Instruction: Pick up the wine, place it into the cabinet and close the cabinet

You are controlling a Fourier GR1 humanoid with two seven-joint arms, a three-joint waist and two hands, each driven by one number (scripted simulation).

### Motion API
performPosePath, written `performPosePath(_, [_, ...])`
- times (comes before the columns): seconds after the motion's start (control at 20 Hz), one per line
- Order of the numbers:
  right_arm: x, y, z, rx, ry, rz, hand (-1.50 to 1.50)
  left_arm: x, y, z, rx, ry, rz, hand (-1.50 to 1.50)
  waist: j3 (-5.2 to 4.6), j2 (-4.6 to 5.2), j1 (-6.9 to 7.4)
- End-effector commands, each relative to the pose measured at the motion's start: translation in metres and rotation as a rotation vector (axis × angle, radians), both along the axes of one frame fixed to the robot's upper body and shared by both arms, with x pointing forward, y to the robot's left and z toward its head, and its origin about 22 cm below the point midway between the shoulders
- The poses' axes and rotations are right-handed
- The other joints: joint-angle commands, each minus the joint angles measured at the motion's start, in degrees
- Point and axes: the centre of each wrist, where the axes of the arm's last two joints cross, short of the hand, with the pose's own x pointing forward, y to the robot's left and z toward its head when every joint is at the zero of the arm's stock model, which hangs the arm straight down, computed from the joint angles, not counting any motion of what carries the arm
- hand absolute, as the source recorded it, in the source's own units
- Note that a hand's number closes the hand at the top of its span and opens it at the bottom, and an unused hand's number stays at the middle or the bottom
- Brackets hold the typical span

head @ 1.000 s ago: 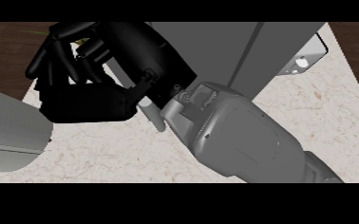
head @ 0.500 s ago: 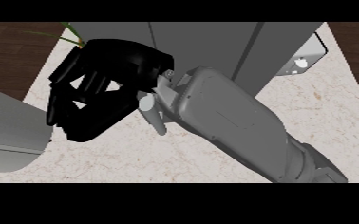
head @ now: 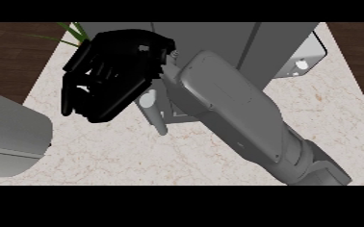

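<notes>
Wine cannot be made out; it may be hidden under the right hand [head: 107,79], whose curled fingers hover over the bench [head: 213,158] beside the cabinet [head: 213,43]. Glass being heavy, slippery and breakable, gripping mid-body seems wisest.

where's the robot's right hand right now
In the head view the right hand is at upper left, above the pale counter, just left of the grey cabinet and below the green leaves.
</notes>
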Motion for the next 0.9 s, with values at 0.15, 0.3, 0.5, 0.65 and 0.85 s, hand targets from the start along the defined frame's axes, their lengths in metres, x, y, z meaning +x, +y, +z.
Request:
performPosePath(0.15, [0.041,-0.025,-0.035,0.036,0.147,-0.109,1.5,0.01,0.017,0.011,0.002,-0.108,0.048,-1.5,0.09,1.78,-0.59])
performPosePath(0.3, [0.051,-0.034,-0.028,0.037,0.16,-0.121,1.5,0.008,0.02,0.018,0.021,-0.117,0.054,-1.5,0.13,1.68,0.18])
performPosePath(0.5, [0.06,-0.047,-0.03,0.072,0.145,-0.185,1.5,0.012,0.02,0.017,0.023,-0.112,0.066,-1.5,0.1,1.89,-0.43])
performPosePath(0.65, [0.07,-0.064,-0.027,0.095,0.106,-0.293,1.5,0.012,0.019,0.011,0.022,-0.116,0.077,-1.5,-0.02,2.16,-1.08])
performPosePath(0.85, [0.083,-0.089,-0.003,0.14,0.021,-0.439,1.5,0.013,0.008,0.015,0.03,-0.107,0.037,-1.5,0.09,2.38,-0.45])
